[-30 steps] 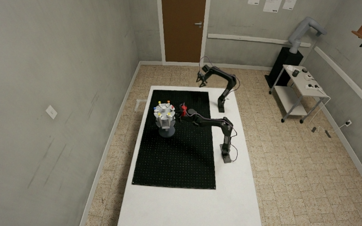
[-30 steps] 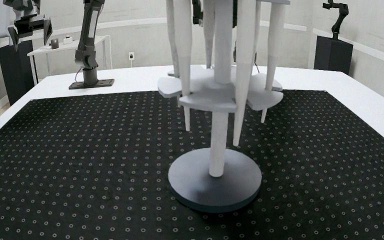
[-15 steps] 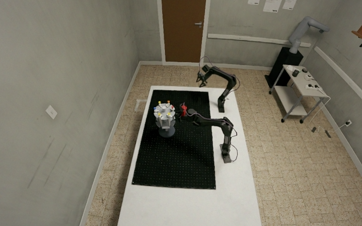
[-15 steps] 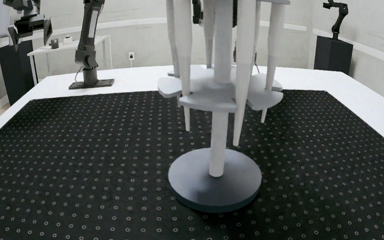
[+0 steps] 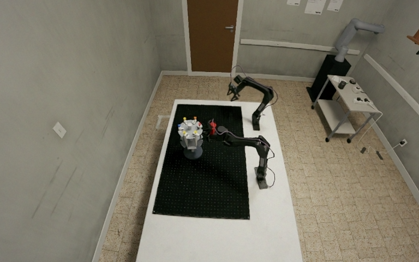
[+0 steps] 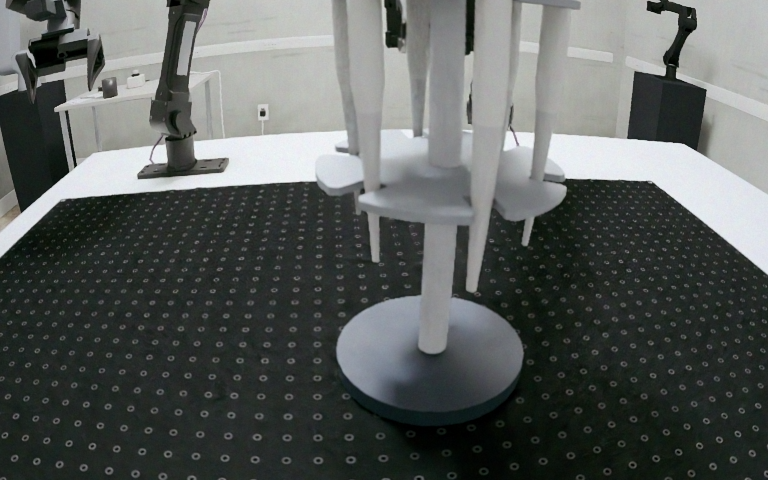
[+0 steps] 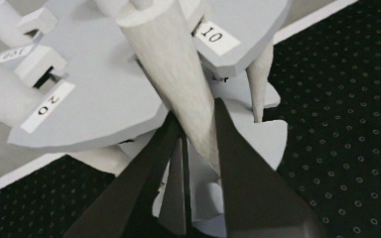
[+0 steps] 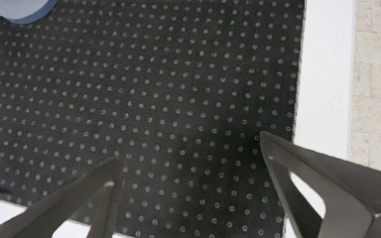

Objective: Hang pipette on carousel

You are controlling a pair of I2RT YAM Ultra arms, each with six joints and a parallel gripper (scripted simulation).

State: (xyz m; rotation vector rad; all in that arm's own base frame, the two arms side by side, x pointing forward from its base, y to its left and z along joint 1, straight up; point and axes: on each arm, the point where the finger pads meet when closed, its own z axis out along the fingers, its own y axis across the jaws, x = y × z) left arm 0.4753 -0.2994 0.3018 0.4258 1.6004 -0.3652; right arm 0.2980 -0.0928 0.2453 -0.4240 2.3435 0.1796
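Start leftmost, at the carousel point(image 5: 192, 152) point(image 6: 430, 362) point(image 7: 99, 99) point(image 8: 22, 7). Beyond its 20 label point(image 7: 48, 106), find the pipette point(image 7: 174, 64) upright at the slot beside the 10 label point(image 7: 217, 38) (button number out of sight, so match unchecked). Can't tell whether seated behind the rail. Read no brand.

Clamped on its lower body with the left gripper point(image 5: 205, 132) point(image 7: 198, 109), by far the nearer; long axis running down between the fingers, narrowing below. Probably needs only small correction along the slot, then release. Farther right, spread wide around nothing with the right gripper point(image 5: 230, 97) point(image 6: 62, 95) point(image 8: 188, 152), well apart.

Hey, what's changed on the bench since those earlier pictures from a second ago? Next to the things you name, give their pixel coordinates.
Nothing has visibly changed. In the top and exterior views, the carousel point(image 5: 192, 153) point(image 6: 390, 362) point(image 7: 99, 99) point(image 8: 22, 9) and both arms look just as they did. Now the left hand point(image 5: 205, 131) point(image 7: 198, 109) is closed on a pipette point(image 7: 171, 64), and the right hand point(image 5: 229, 97) point(image 6: 62, 95) point(image 8: 188, 152) is open. No earlier wrist pictures exist to compare.
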